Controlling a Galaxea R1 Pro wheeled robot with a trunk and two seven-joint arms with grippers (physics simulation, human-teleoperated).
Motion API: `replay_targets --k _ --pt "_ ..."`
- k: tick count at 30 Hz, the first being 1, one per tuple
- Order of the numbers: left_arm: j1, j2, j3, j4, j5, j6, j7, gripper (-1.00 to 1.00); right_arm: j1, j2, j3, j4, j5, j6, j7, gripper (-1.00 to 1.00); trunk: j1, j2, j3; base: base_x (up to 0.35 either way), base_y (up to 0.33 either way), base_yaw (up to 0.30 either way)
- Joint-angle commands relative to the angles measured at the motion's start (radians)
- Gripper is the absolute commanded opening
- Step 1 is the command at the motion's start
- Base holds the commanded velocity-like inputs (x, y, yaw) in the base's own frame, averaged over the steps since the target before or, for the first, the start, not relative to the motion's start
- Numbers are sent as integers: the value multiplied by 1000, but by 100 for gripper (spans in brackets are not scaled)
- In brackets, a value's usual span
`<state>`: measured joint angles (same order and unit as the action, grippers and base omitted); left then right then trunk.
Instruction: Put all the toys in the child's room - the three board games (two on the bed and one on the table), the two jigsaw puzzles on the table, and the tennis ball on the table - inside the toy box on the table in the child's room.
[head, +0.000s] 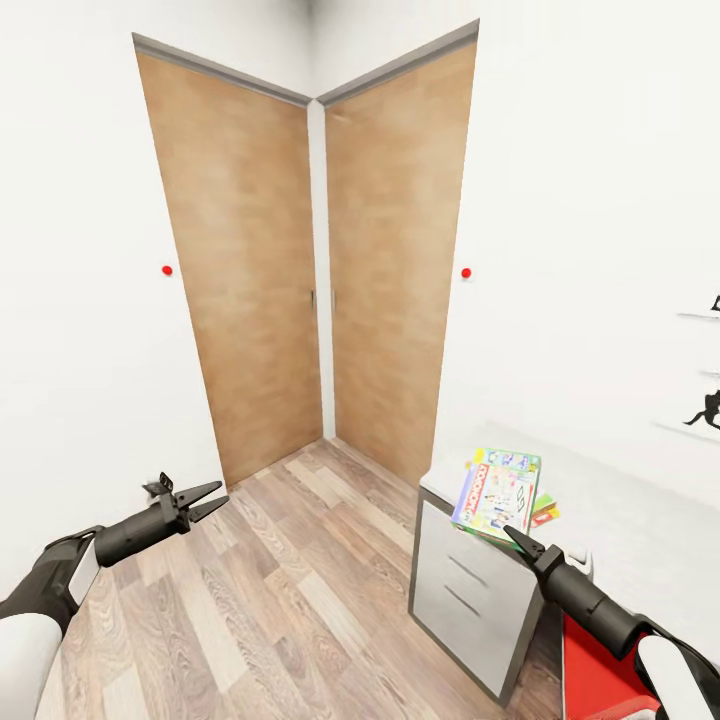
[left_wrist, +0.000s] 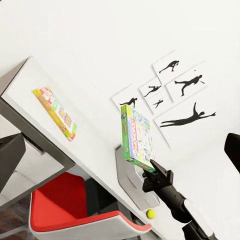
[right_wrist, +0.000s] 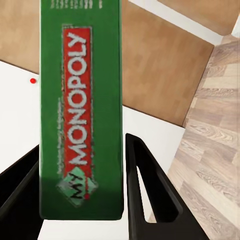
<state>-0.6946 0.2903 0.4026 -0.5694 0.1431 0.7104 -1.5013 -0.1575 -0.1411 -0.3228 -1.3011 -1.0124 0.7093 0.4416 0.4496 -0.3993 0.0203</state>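
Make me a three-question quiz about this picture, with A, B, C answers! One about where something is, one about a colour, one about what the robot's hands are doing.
1. Where is the tennis ball?
A. on the table
B. on the floor
C. on the chair

2. What colour is the chair seat?
A. blue
B. red
C. black

3. What is the right hand doing?
A. hanging open
B. pushing a door
C. holding a board game

Answers:
1 A, the left wrist view shows the ball on the white tabletop by the grey toy box.
2 B, the seat is bright red.
3 C, its fingers pinch the game's edge; the left hand is open.
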Motion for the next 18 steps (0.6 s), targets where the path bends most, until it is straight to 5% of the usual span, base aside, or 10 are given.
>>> replay_targets --k 1,8,18 --pt "0 0 1 0 0 11 -4 100 -1 1 -2 0 -3 7 2 -100 0 -1 0 0 0 -2" --pt "0 0 1 0 0 11 -4 100 0 1 -1 -1 -3 7 2 -100 0 -1 0 0 0 -16" --pt "0 -1 1 0 0 11 -3 100 -1 2 -1 0 -4 7 2 -100 0 -1 -1 0 0 -248"
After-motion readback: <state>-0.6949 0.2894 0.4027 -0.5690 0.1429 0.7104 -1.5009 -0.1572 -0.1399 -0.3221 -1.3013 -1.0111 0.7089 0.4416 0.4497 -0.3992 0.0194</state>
